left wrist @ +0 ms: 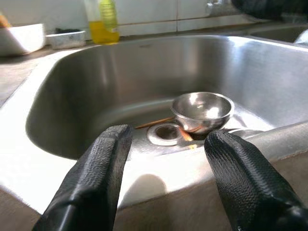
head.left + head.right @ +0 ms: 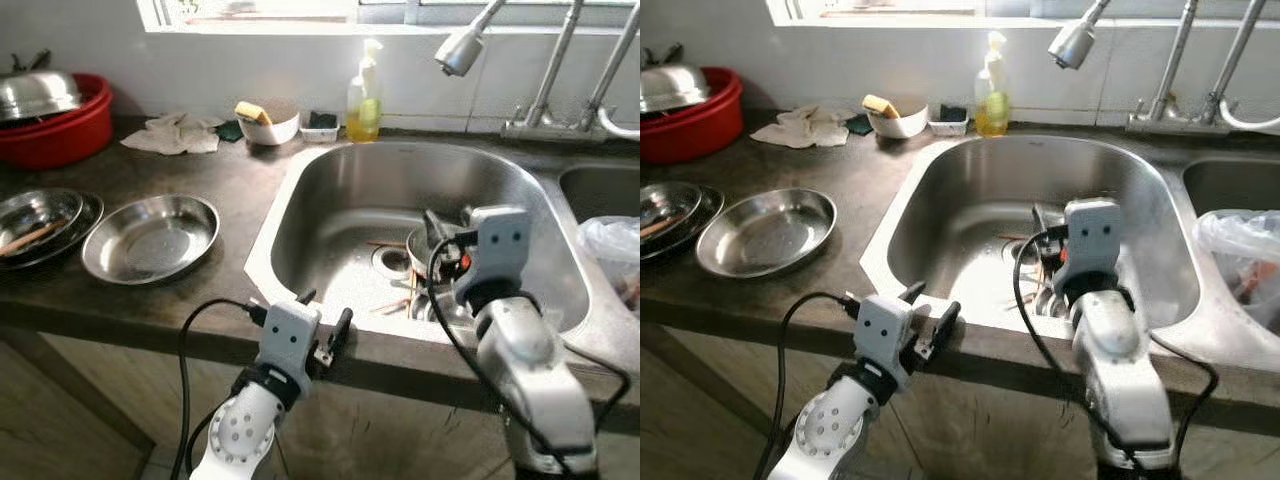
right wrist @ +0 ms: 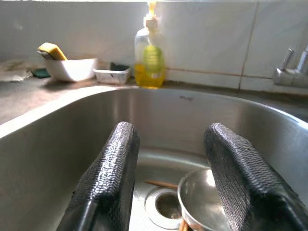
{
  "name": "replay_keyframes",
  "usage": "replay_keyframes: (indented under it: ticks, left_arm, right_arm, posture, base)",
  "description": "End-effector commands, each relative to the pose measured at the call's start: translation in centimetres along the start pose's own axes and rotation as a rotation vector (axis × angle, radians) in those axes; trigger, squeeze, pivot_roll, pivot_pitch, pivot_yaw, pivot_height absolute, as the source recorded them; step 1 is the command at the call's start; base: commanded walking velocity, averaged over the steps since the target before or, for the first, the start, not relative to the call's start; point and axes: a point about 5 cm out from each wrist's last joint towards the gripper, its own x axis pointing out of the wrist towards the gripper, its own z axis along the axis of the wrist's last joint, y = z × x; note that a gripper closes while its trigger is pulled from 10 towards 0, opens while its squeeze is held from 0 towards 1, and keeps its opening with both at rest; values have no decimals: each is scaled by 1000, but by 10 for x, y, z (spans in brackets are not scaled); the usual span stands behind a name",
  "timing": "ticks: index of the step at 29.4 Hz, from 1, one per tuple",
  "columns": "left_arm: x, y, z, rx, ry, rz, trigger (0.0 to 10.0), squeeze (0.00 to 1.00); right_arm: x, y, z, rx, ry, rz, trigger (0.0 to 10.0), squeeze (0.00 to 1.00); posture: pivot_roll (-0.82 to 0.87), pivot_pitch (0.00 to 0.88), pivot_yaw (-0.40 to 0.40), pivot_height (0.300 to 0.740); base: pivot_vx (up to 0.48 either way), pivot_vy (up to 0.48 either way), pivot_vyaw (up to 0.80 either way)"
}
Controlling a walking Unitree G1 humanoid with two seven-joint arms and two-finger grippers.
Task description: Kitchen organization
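Both sets of jaws stand parted with nothing between them. The right gripper [image 3: 168, 178] is held level above the sink [image 2: 330, 190], its fingers [image 3: 108, 178] hanging above a small steel bowl [image 3: 204, 199] that sits beside the drain [image 1: 166, 133]. The right arm stretches forward over the front rim of the basin. The left gripper [image 2: 325, 320] is held lower, at the front edge of the counter [image 2: 240, 180], pointing toward the basin without going into it.

One small steel bowl lies in the sink, with a few thin wooden sticks [image 2: 400, 300] scattered around the drain; how many sticks there are is hard to tell, as the right arm covers part of them. One wide steel dish [image 2: 150, 237] rests on the counter to the left of the sink. Further left a stack of steel plates [image 2: 40, 225] is cut off by the picture's edge. One red basin [image 2: 60, 130] at the back left holds a steel lid [image 2: 40, 92]. One soap bottle [image 2: 364, 95] stands behind the sink, next to one white bowl [image 2: 270, 128] with a yellow sponge [image 2: 252, 112] in it. A crumpled cloth [image 2: 175, 135] lies nearby. A plastic bag [image 2: 610, 245] sits in the second basin on the right, partly out of frame.
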Motion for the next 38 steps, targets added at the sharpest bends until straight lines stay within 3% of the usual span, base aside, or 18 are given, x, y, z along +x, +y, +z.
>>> replay_keyframes:
  ticks: [1,19,25,35,36,37,38]
  left_arm:
    - [0,4,-1,0,2,5,10000,0]
    - [2,8,0,11,-9,16,10000,0]
    - [1,8,1,8,-15,22,10000,0]
    - [-2,4,-3,6,8,24,10000,0]
    - [-2,4,-4,6,10,26,10000,0]
    - [-3,4,-4,7,11,27,10000,0]
    - [-4,4,-4,5,14,29,10000,0]
  right_arm:
    - [-1,2,12,21,-68,-16,10000,0]
    - [8,10,29,72,-128,-24,10000,0]
    - [15,9,29,74,-98,-33,10000,0]
    - [47,17,-1,78,156,61,10000,0]
    - [51,18,-1,75,164,67,10000,149]
    - [54,18,-1,72,167,71,10000,149]
    - [59,19,-1,71,169,79,10000,1000]
  posture:
    - [-40,0,18,740]
    - [-32,14,16,740]
    - [-34,27,15,740]
    - [-32,51,-4,740]
    - [-29,55,-7,740]
    - [-28,57,-8,740]
    - [-26,62,-10,740]
  base:
    - [0,0,800]
    - [0,248,800]
    - [0,80,87]
    - [0,0,0]
    - [0,0,0]
    - [0,0,0]
    - [0,0,0]
